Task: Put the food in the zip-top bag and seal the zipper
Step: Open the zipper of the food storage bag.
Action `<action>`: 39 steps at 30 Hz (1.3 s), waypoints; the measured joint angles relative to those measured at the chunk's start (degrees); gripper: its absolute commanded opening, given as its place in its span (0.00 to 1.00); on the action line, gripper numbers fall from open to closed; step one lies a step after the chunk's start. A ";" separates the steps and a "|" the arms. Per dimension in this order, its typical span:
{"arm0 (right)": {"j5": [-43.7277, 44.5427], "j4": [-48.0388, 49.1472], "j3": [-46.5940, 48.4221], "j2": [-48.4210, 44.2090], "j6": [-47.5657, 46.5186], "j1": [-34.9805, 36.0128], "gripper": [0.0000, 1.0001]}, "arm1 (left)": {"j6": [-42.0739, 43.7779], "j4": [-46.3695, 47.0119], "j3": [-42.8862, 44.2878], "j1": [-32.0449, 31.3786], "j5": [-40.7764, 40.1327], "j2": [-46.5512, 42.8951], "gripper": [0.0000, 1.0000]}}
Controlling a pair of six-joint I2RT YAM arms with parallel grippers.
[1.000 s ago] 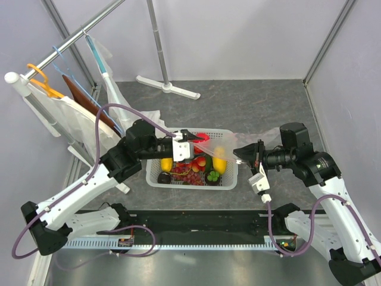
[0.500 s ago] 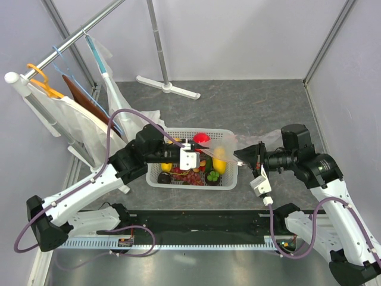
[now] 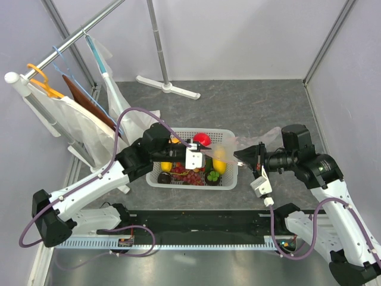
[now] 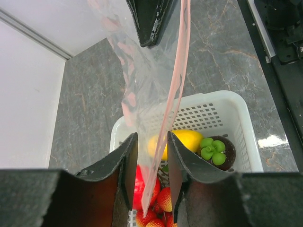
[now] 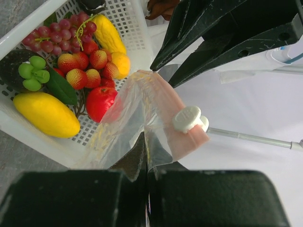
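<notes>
The left gripper (image 4: pixel 151 142) is standing partly spread, its fingers straddling the pink zipper (image 4: pixel 176 90) above the white basket (image 4: pixel 246 118), where the food (image 5: pixel 90 66) is lying. The zip-top bag (image 5: pixel 128 118) is hanging stretched between both arms over the basket's right part. The right gripper (image 5: pixel 145 142) is pressing together, pinching the bag. Bare grey tabletop (image 3: pixel 256 101) is lying open beyond. Whether the strip is touching a finger is unclear.

The zip-top bag (image 4: pixel 142 80) leaves the left wrist view's top edge; its film partly veils the pomegranate (image 5: pixel 97 101).
</notes>
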 measured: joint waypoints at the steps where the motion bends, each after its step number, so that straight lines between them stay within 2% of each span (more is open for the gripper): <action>1: -0.04 -0.15 0.00 -0.09 0.00 0.00 0.00 | 0.13 0.04 0.00 0.00 0.00 0.20 0.36; 11: -0.48 -2.60 -0.04 -0.81 -0.24 0.00 0.00 | 0.28 0.52 -0.02 0.00 0.02 0.55 0.36; 21: -0.46 -2.91 -0.04 -0.70 -0.39 0.00 0.00 | 0.28 0.04 -0.02 -0.44 1.57 0.02 0.43; 39: -0.46 -3.54 -0.04 -0.74 -0.39 0.00 0.00 | 0.55 0.26 0.31 -3.15 0.35 0.13 0.41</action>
